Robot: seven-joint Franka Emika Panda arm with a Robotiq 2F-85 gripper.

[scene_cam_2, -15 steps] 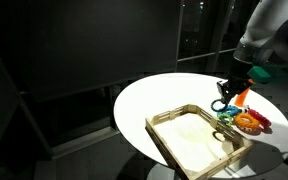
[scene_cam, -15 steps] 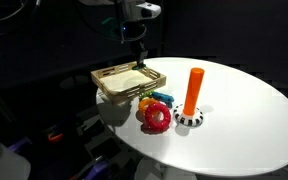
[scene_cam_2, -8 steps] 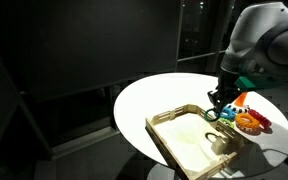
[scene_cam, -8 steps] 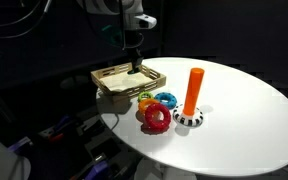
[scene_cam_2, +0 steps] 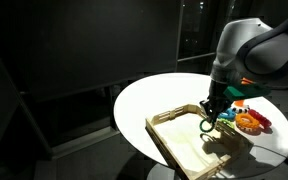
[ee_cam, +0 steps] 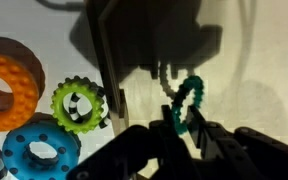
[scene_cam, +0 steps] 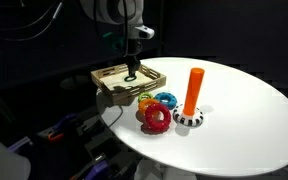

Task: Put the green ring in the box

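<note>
My gripper (ee_cam: pixel 184 130) is opening to release the green ring (ee_cam: pixel 189 100), a dark green toothed ring, which is upright just above the floor of the box (ee_cam: pixel 249 80). The box is a shallow light-wood tray with a low rim. In both exterior views the gripper (scene_cam: pixel 132 72) (scene_cam_2: pixel 211 115) hangs over the box (scene_cam: pixel 109 90) (scene_cam_2: pixel 164 140), near the end closest to the other rings, with the ring (scene_cam_2: pixel 207 126) at the fingertips.
Outside the box wall (ee_cam: pixel 109 70) lie a yellow-green toothed ring (ee_cam: pixel 79 105), a blue ring (ee_cam: pixel 39 155) and a large red-orange ring (ee_cam: pixel 6 80) (scene_cam: pixel 155 117). An orange peg (scene_cam: pixel 193 90) stands on a checkered base on the round white table (scene_cam: pixel 254 120).
The gripper has moved with the green ring from above the ring cluster to over the box and has come down lower toward its floor.
</note>
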